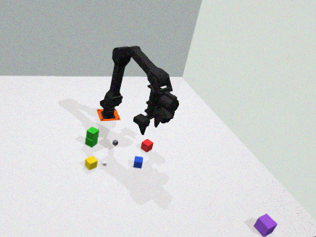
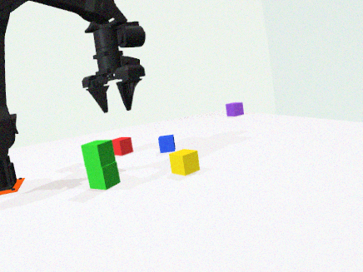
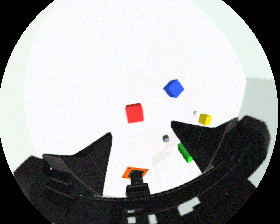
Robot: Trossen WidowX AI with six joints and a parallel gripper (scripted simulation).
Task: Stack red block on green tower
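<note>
From the top view, the gripper [image 1: 149,125] is hanging with its jaws spread and nothing between them, above and just behind the red block [image 1: 146,145], which is sitting on the white table [image 1: 217,172] well apart from the green tower [image 1: 92,136]. In the exterior view the gripper [image 2: 114,98] is pointing down (fingers wide, nothing held) over the red block [image 2: 123,145], which is showing partly behind the green tower [image 2: 101,164]. Through the wrist camera the red block [image 3: 134,112] is lying between the two dark fingers.

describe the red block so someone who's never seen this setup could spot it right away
Start at the black arm's orange base plate and look toward the hand, which hangs open and empty in the air. The red block sits on the white floor just below it. It is the only red cube, standing alone between the green tower and the blue block.
</note>
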